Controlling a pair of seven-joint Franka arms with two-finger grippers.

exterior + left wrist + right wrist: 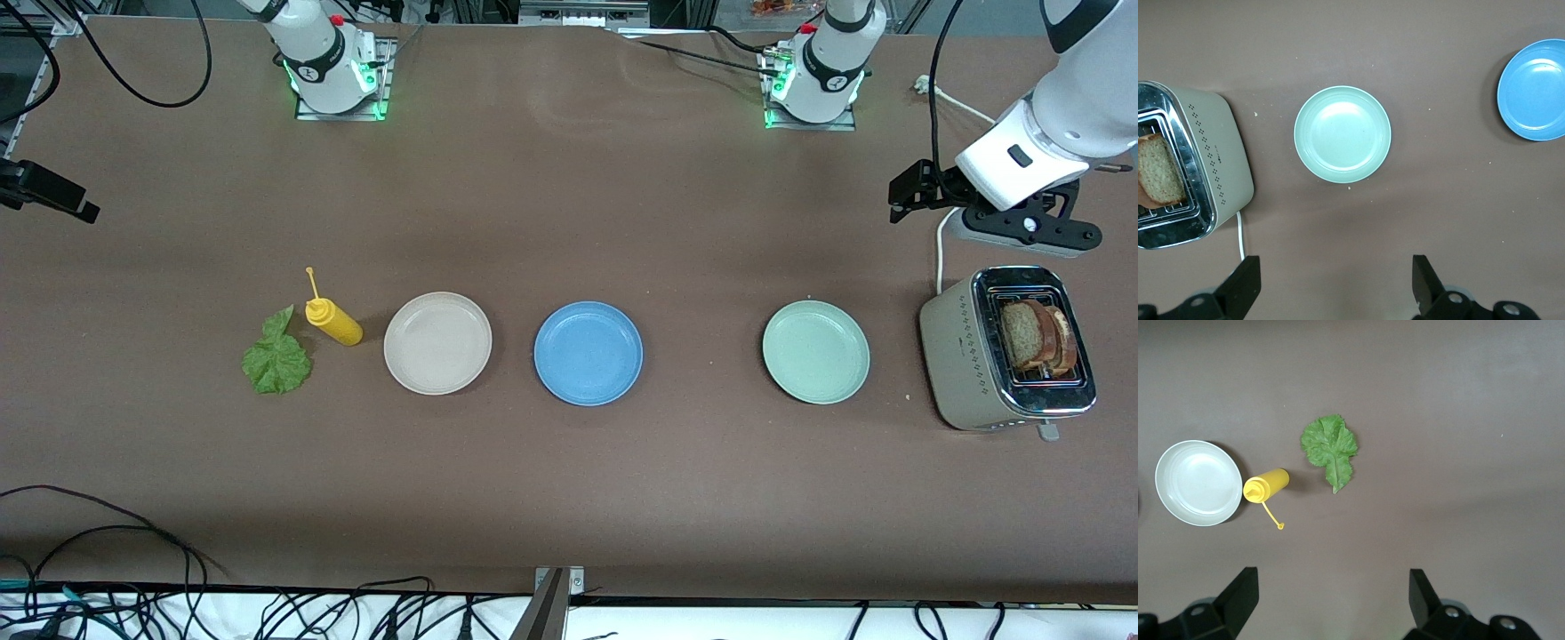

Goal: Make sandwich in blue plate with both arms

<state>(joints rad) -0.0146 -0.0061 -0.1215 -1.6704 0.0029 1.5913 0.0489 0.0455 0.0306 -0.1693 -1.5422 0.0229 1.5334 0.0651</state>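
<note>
Blue plate [588,353] bare. Bread slices [1038,338] in toaster [969,356]; left pincer [1335,283] open above table beside toaster. Right pincer [1331,600] open, high over lettuce leaf [276,357].

The front camera looks steeply down from high across the table [569,498], facing both bases. Each wrist camera looks straight down from well above. With the front view, the left shares the blue plate [1533,90], the right the lettuce leaf [1330,448].

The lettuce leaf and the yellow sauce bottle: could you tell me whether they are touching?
Apart. The right wrist view shows bare table between the lettuce leaf and the yellow sauce bottle.
</note>
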